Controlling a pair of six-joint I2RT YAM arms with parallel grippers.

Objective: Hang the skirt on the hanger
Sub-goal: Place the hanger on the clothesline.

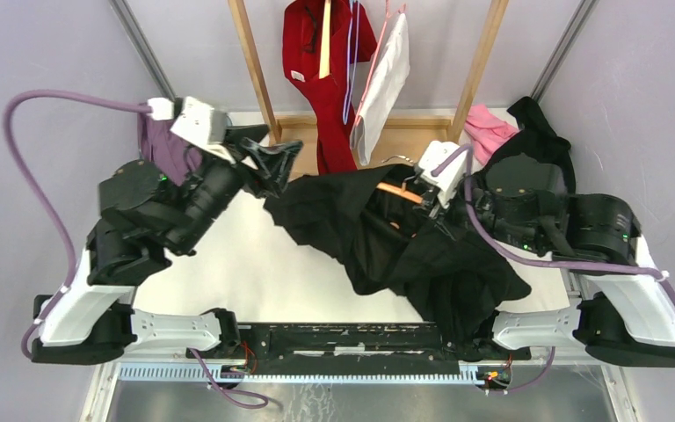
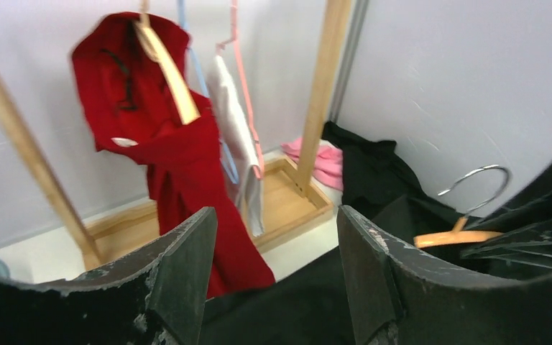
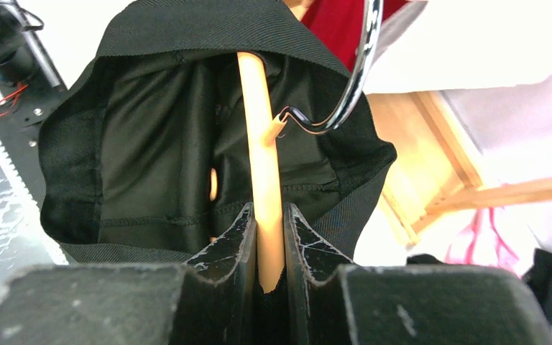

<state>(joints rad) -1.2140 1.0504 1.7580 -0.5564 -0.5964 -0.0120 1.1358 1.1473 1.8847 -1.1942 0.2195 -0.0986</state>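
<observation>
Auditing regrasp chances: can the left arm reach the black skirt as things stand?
Likely yes: the left fingers stand open right beside the skirt, nothing between. The right fingers clamp the hanger and the skirt's waistband.

White table [image 1: 220, 272] carries wooden rack base [image 1: 402, 145], pink cloth [image 1: 488, 132], seemingly the skirt [image 1: 439, 255].

skirt [image 1: 378, 233] and hanger [image 1: 398, 191] crowd centre, open table [image 1: 228, 272] left
</observation>
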